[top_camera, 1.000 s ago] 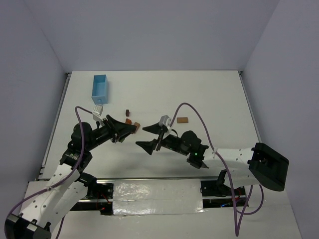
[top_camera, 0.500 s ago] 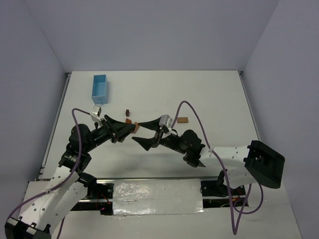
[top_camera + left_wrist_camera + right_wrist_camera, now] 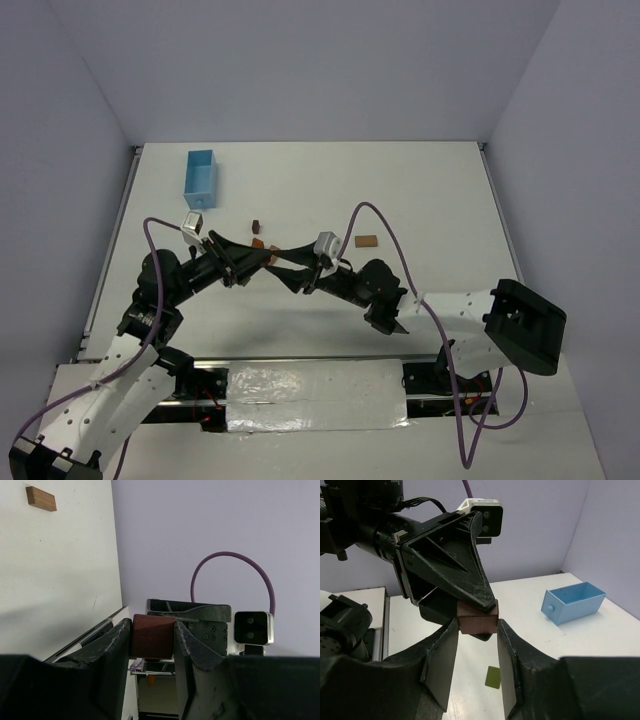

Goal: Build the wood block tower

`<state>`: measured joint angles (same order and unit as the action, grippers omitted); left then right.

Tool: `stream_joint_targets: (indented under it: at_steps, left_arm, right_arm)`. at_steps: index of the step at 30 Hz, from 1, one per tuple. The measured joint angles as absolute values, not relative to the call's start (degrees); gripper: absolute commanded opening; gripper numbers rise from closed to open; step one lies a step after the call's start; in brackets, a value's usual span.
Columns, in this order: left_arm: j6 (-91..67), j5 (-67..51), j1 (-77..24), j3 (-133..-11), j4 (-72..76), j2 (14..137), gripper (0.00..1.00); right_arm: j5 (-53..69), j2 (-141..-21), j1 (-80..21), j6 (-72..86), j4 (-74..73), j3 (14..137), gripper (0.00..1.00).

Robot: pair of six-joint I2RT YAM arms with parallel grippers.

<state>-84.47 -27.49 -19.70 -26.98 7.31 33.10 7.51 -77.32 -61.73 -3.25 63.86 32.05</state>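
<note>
My left gripper [image 3: 266, 256] is shut on a reddish-brown cube [image 3: 152, 636] and holds it above the table. My right gripper [image 3: 287, 264] is shut too and meets it tip to tip. In the right wrist view its fingers [image 3: 445, 645] stand on either side of the cube [image 3: 477, 619], level with its lower edge. An olive-green piece [image 3: 493, 676] lies flat on the table below. A tan-brown rectangle [image 3: 367, 240], an orange-red arch [image 3: 259, 242] and a dark brown cube [image 3: 256, 226] lie apart on the table. No stack shows.
A light blue open box [image 3: 200, 179] stands at the back left, also in the right wrist view [image 3: 573, 602]. The tan rectangle also shows in the left wrist view [image 3: 41, 498]. A purple cable loops over each arm.
My right gripper has moved a little closer to the left gripper, and its fingers now grip the held cube. The left gripper has hardly moved.
</note>
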Motion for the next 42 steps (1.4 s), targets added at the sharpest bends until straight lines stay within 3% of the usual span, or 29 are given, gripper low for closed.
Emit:
stream_joint_targets:
  at_steps: [3,6,16,17,19,23,34,42]
  left_arm:
    - [-84.49,-27.4,-19.7,-26.98,7.33,33.1,0.0]
    - [-84.51,-27.55,-19.7,-26.98,7.33,33.1,0.0]
    - [-85.47,-27.79,-19.7,-26.98,7.55,33.1,0.04]
    - [-85.56,-27.79,-19.7,-26.98,7.55,33.1,0.05]
    - [-85.73,-27.79,-19.7,-26.98,7.57,33.1,0.05]
    - [-85.82,-27.79,-19.7,-26.98,7.77,33.1,0.02]
    - [-85.76,-27.75,-19.7,-26.98,7.97,33.1,0.02]
    - [-85.56,-27.73,-19.7,-27.0,7.66,33.1,0.02]
  right_arm:
    - [7.53,-77.73,-61.76,-3.27,63.88,32.45,0.51]
    - [7.62,-78.43,-61.78,-3.27,63.88,33.15,0.51]
    - [7.55,-79.02,-61.87,-3.49,63.9,34.2,0.26]
    - [7.51,-79.05,-61.87,-3.49,63.9,34.2,0.27]
    - [7.46,-79.05,-61.89,-3.44,63.9,34.2,0.42]
    - [7.35,-79.11,-61.89,-2.83,64.1,34.17,0.54]
    - [6.87,-79.33,-61.91,-2.48,64.1,34.15,0.5]
    - [6.28,-79.33,-61.91,-2.63,64.1,34.09,0.57]
